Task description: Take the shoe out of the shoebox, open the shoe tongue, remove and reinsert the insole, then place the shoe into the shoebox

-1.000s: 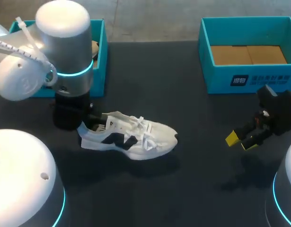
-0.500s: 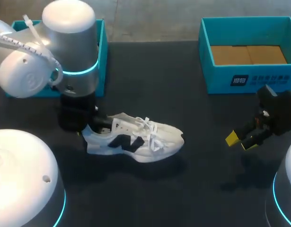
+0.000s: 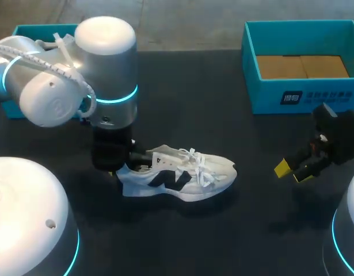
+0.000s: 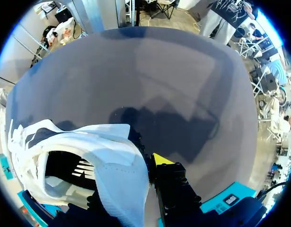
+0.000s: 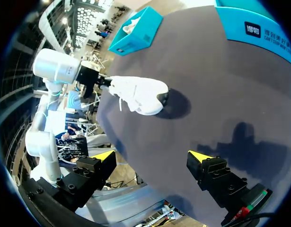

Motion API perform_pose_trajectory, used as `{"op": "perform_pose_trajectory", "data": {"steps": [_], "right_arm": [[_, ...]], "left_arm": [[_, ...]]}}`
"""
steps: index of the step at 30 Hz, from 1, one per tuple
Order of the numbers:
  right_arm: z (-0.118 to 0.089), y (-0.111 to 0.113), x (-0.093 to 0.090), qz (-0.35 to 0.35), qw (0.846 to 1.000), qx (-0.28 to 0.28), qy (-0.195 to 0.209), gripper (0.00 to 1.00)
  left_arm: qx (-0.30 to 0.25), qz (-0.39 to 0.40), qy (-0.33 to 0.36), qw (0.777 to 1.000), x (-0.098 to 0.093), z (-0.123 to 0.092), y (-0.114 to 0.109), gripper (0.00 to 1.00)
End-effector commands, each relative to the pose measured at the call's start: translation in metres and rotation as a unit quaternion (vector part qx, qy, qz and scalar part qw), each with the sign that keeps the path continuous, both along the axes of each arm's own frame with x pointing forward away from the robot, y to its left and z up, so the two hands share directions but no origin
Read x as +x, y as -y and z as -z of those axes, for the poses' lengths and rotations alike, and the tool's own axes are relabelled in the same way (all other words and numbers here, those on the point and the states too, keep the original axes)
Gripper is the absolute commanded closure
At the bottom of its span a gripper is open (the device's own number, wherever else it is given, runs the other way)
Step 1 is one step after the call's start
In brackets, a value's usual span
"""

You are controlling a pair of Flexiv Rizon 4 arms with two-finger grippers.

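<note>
Shoe (image 3: pixel 177 178) out on the dark table (image 3: pixel 182 86), well to the left of the open teal shoebox (image 3: pixel 303 99) and nearer the robot than it. Toe turned toward the shoebox's side, heel turned away from it. White upper, dark mark on the side, white laces loosely looped over the tongue. Upright on its sole side; cannot tell whether the sole rests fully on the table or hangs just above it.

Gripped at the heel by the left gripper (image 3: pixel 122 168), at the shoe's end farthest from the shoebox. Mostly hidden in the head view under the wrist of the left arm (image 3: pixel 105 86), which comes down from above on the side away from the shoebox. From the left wrist: heel collar pinched between the two fingers, one yellow fingertip (image 4: pixel 159 159) against the outside of the heel, the other finger on the inner side and largely covered by the white heel fabric. Jaws closed on the heel.

Right gripper (image 3: pixel 295 171) just in front of the shoebox's front wall, toward its right end, apart from the box and well apart from the shoe. Jaws spread wide, yellow tips pointing back toward the shoe.

Shoebox itself at the table's far edge, brown cardboard floor showing inside.

Second teal box (image 3: pixel 38 29) at the same far edge, well apart from the shoebox, beyond the left arm; something white inside it in the right wrist view.
</note>
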State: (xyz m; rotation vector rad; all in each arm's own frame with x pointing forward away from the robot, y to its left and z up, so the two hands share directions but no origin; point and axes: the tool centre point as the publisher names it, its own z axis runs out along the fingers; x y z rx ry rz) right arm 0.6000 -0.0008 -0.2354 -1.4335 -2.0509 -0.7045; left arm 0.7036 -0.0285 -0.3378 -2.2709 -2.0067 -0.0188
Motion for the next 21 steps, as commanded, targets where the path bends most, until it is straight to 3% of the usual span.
{"op": "perform_pose_trajectory", "data": {"steps": [1,21], "right_arm": [[0.000,0.000,-0.001,0.001,1.000,-0.001,0.000,0.00],[0.000,0.000,-0.001,0.001,1.000,-0.001,0.000,0.00]], "left_arm": [[0.012,-0.004,-0.005,1.000,0.004,0.016,0.016,1.00],[0.027,-0.029,-0.020,0.999,0.006,0.057,0.046,1.00]]}}
